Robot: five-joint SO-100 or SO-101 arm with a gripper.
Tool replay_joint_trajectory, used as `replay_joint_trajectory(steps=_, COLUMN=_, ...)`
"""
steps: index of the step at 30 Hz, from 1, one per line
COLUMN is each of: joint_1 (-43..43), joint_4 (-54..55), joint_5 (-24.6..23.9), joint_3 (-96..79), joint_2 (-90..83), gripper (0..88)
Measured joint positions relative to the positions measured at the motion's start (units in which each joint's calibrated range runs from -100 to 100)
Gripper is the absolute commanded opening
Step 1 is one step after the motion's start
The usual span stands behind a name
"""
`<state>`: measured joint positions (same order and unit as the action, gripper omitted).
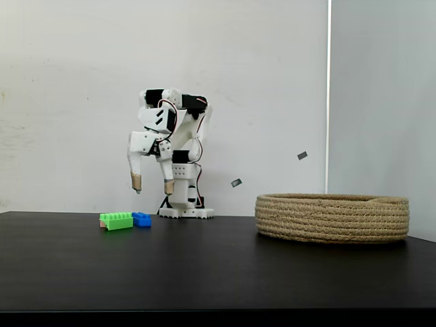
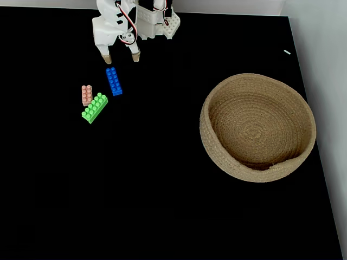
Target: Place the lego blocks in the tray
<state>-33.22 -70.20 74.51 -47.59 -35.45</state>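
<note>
Overhead, gripper (image 2: 121, 57) fingers apart above the blue brick (image 2: 114, 81), tray (image 2: 217, 151) well apart.

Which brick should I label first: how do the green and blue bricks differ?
The green brick is longer than the blue brick. In the view from above, green lies slanted, touching the pink brick; blue stands apart, nearer the claw. Both are studded and lie outside the basket.
</note>
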Motion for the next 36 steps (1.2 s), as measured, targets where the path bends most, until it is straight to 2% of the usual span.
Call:
replay_joint_trajectory(steps=12, joint_1=-1.6, joint_4=14.1, joint_5=4.4, joint_3=0.1, joint_2=9.8, gripper=25.0)
replay_joint_trajectory(steps=24, joint_1=-2.8, joint_4=23.7, joint_5=3.9, joint_3=-5.9, joint_2=13.3, gripper=23.3)
replay_joint_trajectory(steps=30, joint_1=-1.0, joint_4=27.4, joint_5=1.7, joint_3=-9.5, joint_2=13.1, gripper=12.6)
replay_joint_trajectory(steps=33, joint_1=0.4, joint_4=29.9, joint_5=0.6, joint_3=-11.2, joint_2=13.1, gripper=1.1)
replay_joint_trajectory(steps=36, joint_1=1.1, joint_4=32.7, joint_5=-0.4, joint_3=-13.2, joint_2=12.4, gripper=0.0)
